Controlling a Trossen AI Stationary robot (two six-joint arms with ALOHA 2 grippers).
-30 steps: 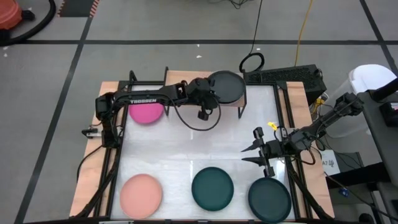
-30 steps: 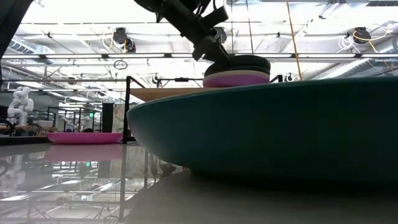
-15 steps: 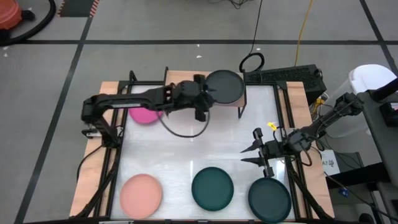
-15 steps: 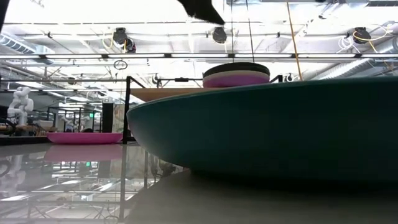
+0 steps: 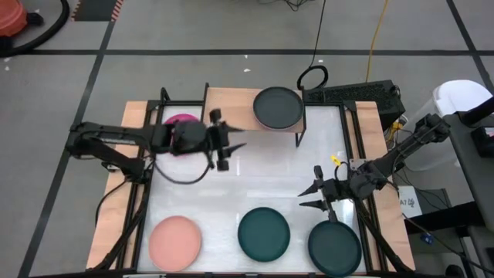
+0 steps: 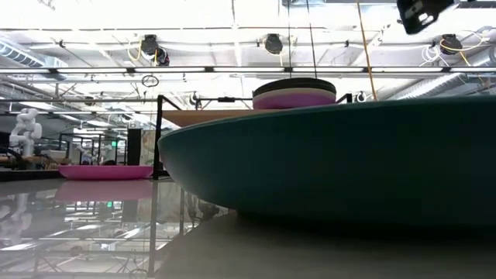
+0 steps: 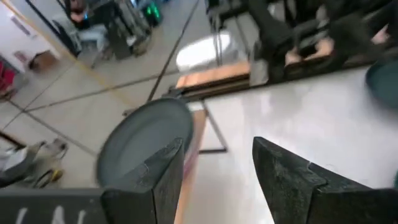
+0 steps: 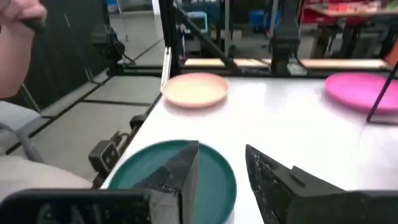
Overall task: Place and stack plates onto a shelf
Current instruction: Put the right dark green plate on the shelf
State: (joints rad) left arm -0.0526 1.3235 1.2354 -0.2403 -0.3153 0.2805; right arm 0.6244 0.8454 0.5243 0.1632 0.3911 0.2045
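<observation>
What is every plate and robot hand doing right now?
Shelf: holds a plate stack at one end.
Stack: black plate on top, beige and purple under it.
Magenta plate: flat on the table, partly under the left arm.
Salmon plate: flat on the table.
Two teal plates: flat on the table, apart.
Left end effector: open, empty.
Right end effector: open, empty, above the table.

Grey floor (image 5: 193,31) crossed by dark tape lines (image 5: 231,52) surrounds the desk (image 5: 255,185). Ceiling pipes (image 6: 116,71) and bright lights (image 6: 155,12) hang overhead.
</observation>
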